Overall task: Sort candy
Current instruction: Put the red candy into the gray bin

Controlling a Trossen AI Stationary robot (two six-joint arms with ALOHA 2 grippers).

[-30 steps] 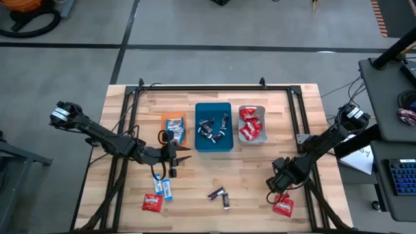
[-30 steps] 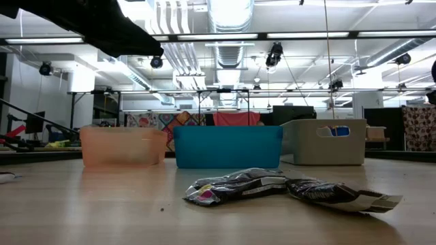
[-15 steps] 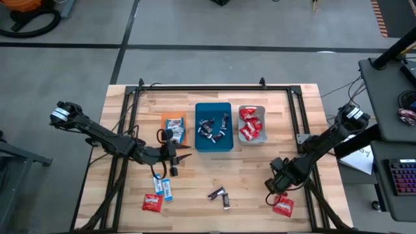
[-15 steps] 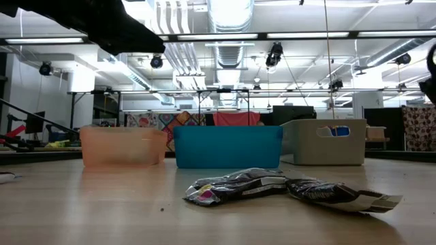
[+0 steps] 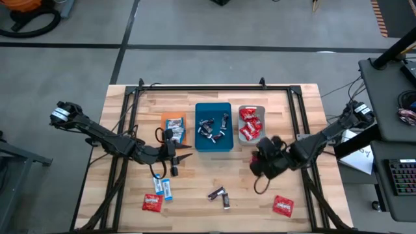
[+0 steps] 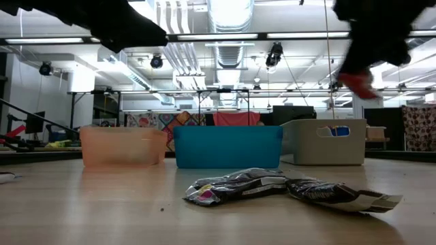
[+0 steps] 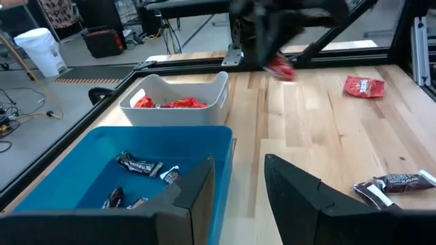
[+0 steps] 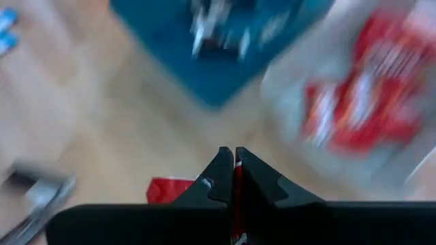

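My right gripper (image 5: 258, 164) is shut on a red candy (image 6: 355, 82) and hangs in the air just on the near side of the grey tray (image 5: 262, 109), which holds red candies. My left gripper (image 5: 184, 155) stands open with nothing between its fingers, near the orange tray (image 5: 164, 122) and the teal tray (image 5: 213, 107). On the table lie a red candy (image 5: 283, 205), two dark candies (image 5: 220, 195), blue-and-white candies (image 5: 162, 187) and another red candy (image 5: 151, 203). My right gripper pinches the red candy's wrapper (image 8: 170, 192) between its two fingers (image 8: 219, 173), which come from above and point down. Most of the candy sticks out to one side and hangs below the fingers, clear of the table.
The three trays stand side by side at the table's far middle; the teal one holds dark candies (image 7: 139, 165). A black frame (image 5: 296, 110) runs around the table's edges. Bare wood lies between the trays and the loose candies.
My right gripper has risen from the table's near right and swung toward the far left, up to the grey tray, carrying a red candy lifted clear. A second red candy stays where it lay. My left arm has kept still.
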